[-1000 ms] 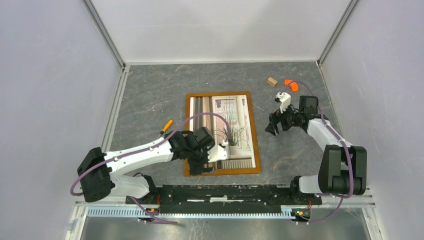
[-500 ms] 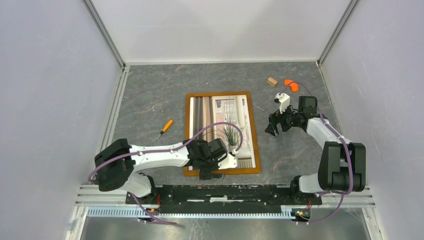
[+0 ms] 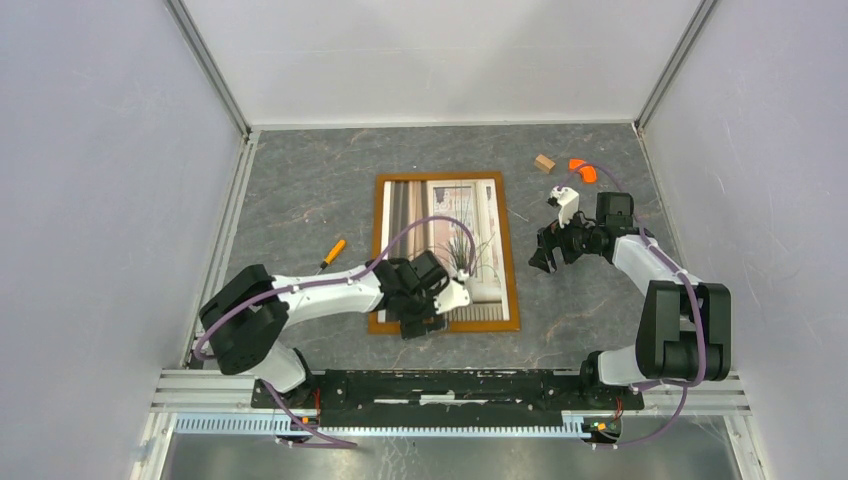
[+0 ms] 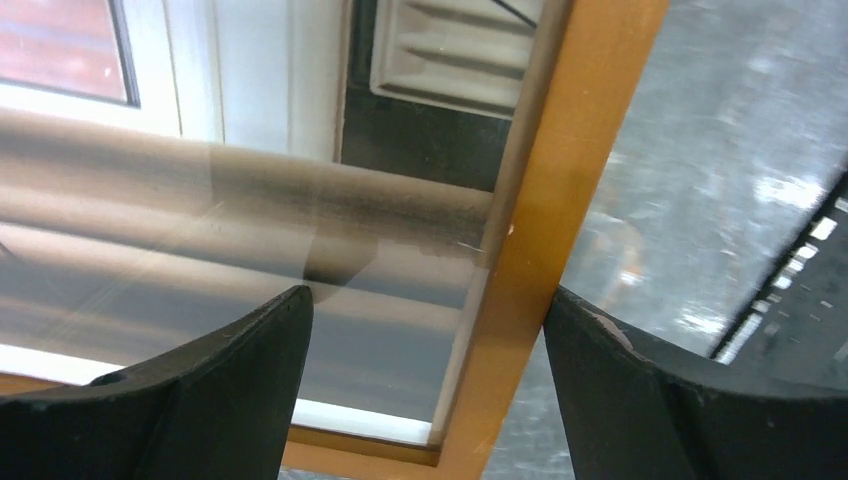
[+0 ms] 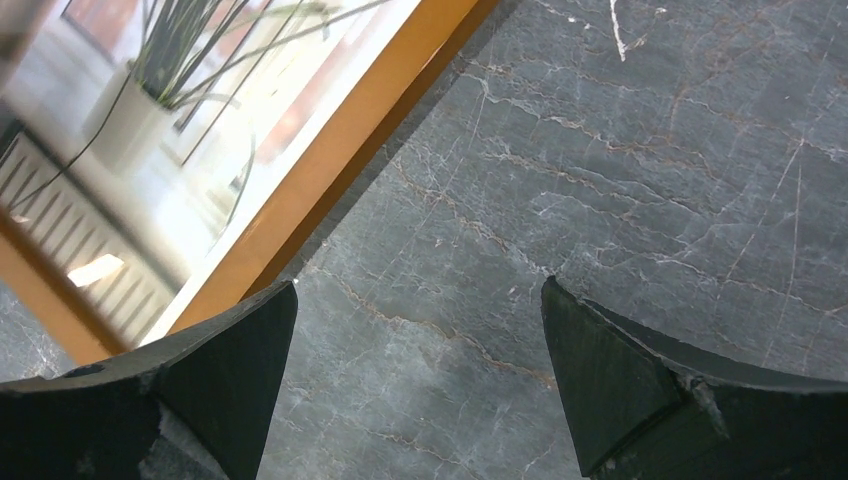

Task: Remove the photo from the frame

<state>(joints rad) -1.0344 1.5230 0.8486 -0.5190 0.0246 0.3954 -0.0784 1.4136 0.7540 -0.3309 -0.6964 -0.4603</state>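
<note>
1. Since a second ago the frame has slid a little farther from the arm bases, and the left arm's elbow has swung inward; the right arm has hardly moved.
2. The frame lies flat in the middle of the counter, with the photo still inside it, picture side up.
3. The left hand is spread wide at the frame's near edge. One finger is over the glazed photo and the other over the bare counter, with the orange-brown border between them and the second finger against its outer edge.
4. The right hand is also wide apart and holds nothing. It hangs over the counter just beside the frame's right edge.
5. An orange-handled screwdriver lies left of the frame.
6. A small wooden block and an orange piece sit near the far right corner.
</note>
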